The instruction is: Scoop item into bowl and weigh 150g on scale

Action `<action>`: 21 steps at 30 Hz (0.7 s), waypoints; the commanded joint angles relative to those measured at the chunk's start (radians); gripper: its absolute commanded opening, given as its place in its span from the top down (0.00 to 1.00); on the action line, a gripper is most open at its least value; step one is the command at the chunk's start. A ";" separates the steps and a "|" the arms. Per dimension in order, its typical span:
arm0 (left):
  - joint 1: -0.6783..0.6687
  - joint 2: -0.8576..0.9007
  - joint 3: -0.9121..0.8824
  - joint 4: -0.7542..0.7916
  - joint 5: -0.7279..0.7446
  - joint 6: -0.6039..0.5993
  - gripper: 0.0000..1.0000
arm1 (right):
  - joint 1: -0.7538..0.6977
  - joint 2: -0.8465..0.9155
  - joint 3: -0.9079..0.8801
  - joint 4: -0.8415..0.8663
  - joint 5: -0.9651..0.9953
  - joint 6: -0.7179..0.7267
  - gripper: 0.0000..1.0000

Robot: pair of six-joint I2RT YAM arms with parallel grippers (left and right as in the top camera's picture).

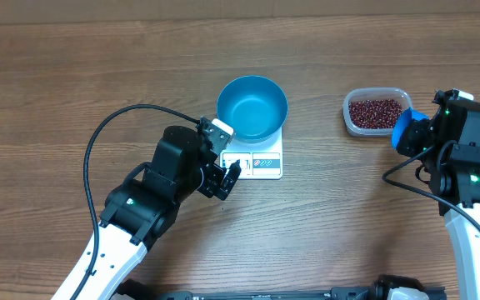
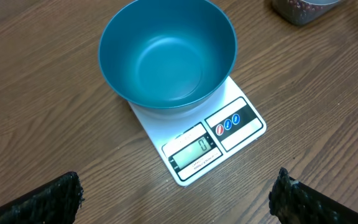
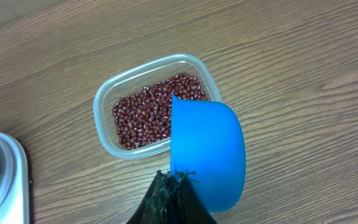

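The empty blue bowl (image 1: 252, 108) (image 2: 166, 56) stands on the white scale (image 1: 267, 164) (image 2: 241, 124), whose display and buttons face the front. My left gripper (image 1: 227, 177) (image 2: 178, 193) hovers open at the left edge of the scale, holding nothing. The red-brown beans (image 1: 375, 111) (image 3: 154, 115) lie in a clear tub (image 1: 350, 121) (image 3: 104, 124) at the right. My right gripper (image 1: 423, 133) (image 3: 176, 180) is shut on the handle of a small blue scoop (image 1: 408, 129) (image 3: 207, 149). The scoop hangs at the tub's near right corner with its outer side toward the wrist camera, so its inside is hidden.
The scale's corner (image 3: 5, 174) shows at the left edge of the right wrist view. A black cable (image 1: 115, 125) loops over the table left of the left arm. The tub (image 2: 300, 9) appears at the top right of the left wrist view.
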 commanded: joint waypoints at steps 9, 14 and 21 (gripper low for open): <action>0.000 0.003 -0.010 0.006 -0.008 -0.017 0.00 | 0.002 -0.003 0.035 0.006 0.008 -0.007 0.96; 0.000 0.003 -0.010 0.053 -0.003 -0.062 0.01 | 0.002 -0.003 0.035 0.010 0.007 -0.007 0.96; 0.000 0.003 -0.010 0.072 -0.003 -0.081 0.00 | 0.002 -0.004 0.035 0.009 0.007 -0.007 0.96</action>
